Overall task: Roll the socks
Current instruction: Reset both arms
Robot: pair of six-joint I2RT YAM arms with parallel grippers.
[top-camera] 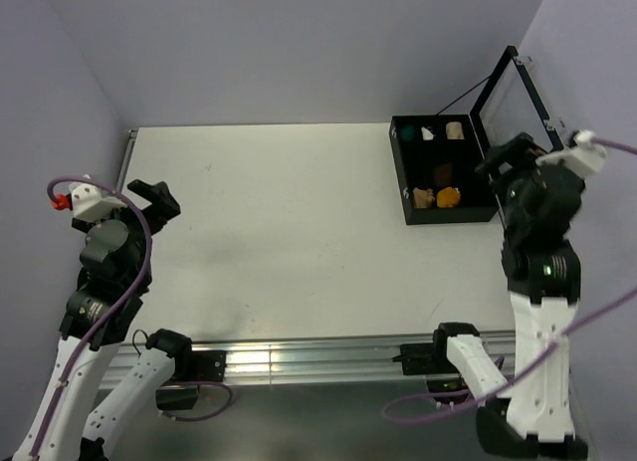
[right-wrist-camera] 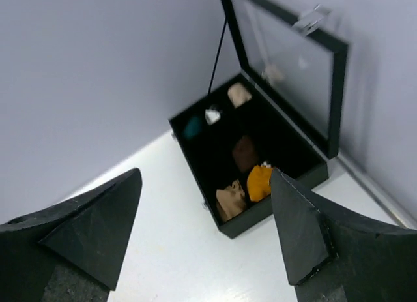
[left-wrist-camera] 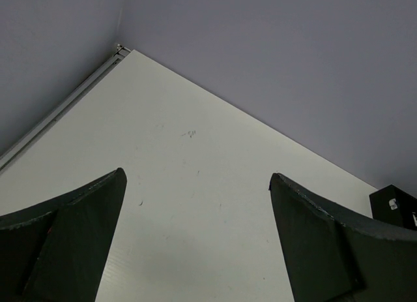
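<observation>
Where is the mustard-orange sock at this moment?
In the top view, the mustard-orange sock lies inside the open black box at the far right of the table, in its near row, just right of the tan sock.

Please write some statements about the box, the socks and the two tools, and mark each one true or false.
1. The mustard-orange fabric sock lies beside the tan fabric sock inside the black compartment box. True.
2. The box's clear lid is shut. False: it stands open.
3. The right tool holds the dark brown fabric sock. False: it is open and empty; that sock lies in the box.
4. The left tool is open and holds nothing. True.
</observation>
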